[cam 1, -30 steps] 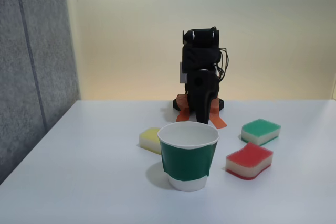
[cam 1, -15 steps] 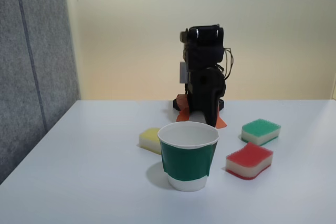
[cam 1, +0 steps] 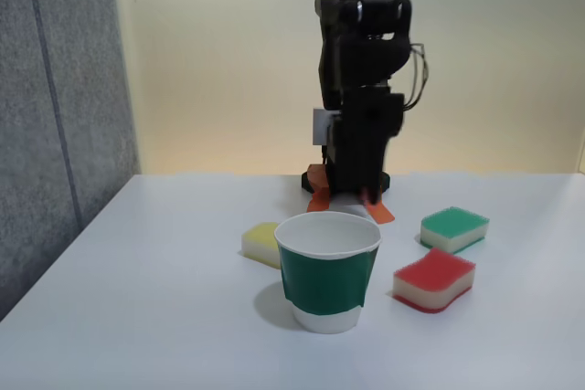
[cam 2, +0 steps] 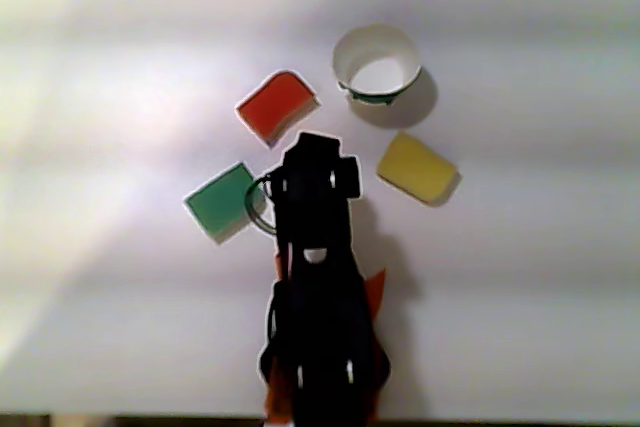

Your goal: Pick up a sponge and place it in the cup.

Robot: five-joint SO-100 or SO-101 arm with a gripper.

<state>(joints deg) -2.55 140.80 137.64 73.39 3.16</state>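
The red-topped sponge lies flat on the white table, just right of the cup in the fixed view; in the other view this sponge lies left of the cup. The cup, white with a green band, stands upright and open in the front middle, and its rim shows from above. The black arm stands tall behind the cup. My gripper hangs low at the arm's foot, well back from the sponge. Its dark fingers blend together.
A green-topped sponge lies behind the red one, and it sits beside the arm in the other view. A yellow sponge lies left of the cup. Orange strips flank the arm's base. A grey panel stands at the left.
The arm has risen and straightened, its top climbing well up the wall. The sponges and the cup have stayed put.
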